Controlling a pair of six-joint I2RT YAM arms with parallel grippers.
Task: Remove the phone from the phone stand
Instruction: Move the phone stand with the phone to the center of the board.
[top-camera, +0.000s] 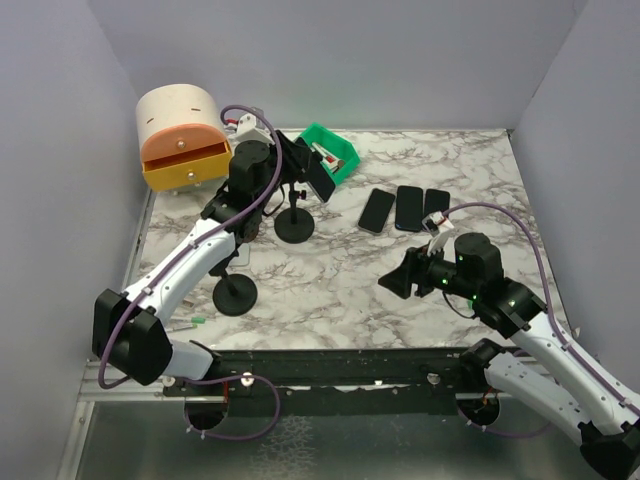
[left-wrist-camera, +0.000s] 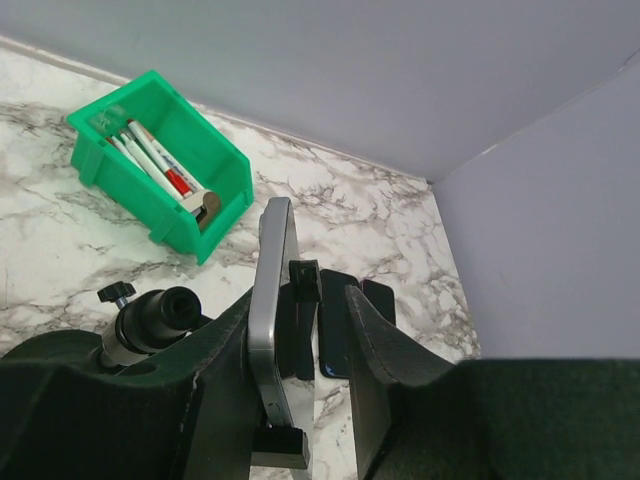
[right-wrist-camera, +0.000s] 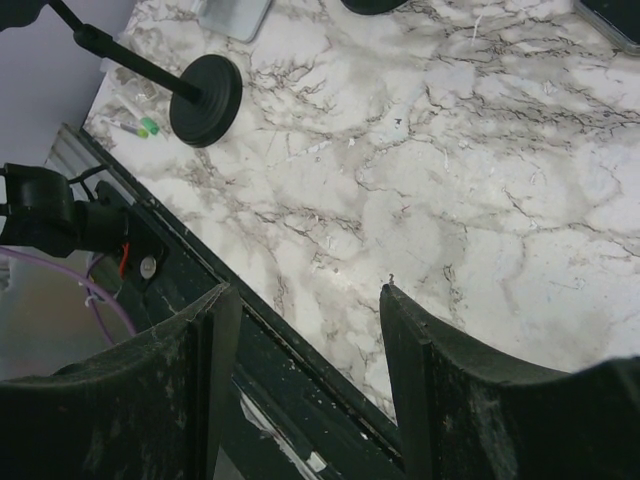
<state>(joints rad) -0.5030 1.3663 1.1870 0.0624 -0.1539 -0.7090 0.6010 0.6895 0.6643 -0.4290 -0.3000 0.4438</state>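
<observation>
The phone (top-camera: 319, 178) stands tilted in the clamp of the black phone stand (top-camera: 294, 228) at the back of the table. My left gripper (top-camera: 300, 165) straddles it. In the left wrist view the phone's silver edge (left-wrist-camera: 270, 300) lies against my left finger (left-wrist-camera: 215, 370). The other finger (left-wrist-camera: 375, 350) stands clear of it, with a gap between, so the gripper is open. The stand's clips (left-wrist-camera: 304, 275) hold the phone at top and bottom. My right gripper (top-camera: 395, 280) hovers open and holds nothing over the table's near edge (right-wrist-camera: 305, 295).
Three dark phones (top-camera: 408, 207) lie flat at the back right. A green bin (top-camera: 335, 150) of pens sits behind the stand, and an orange drawer box (top-camera: 180, 135) is at the back left. A second, bare stand (top-camera: 236, 295) is near the left front.
</observation>
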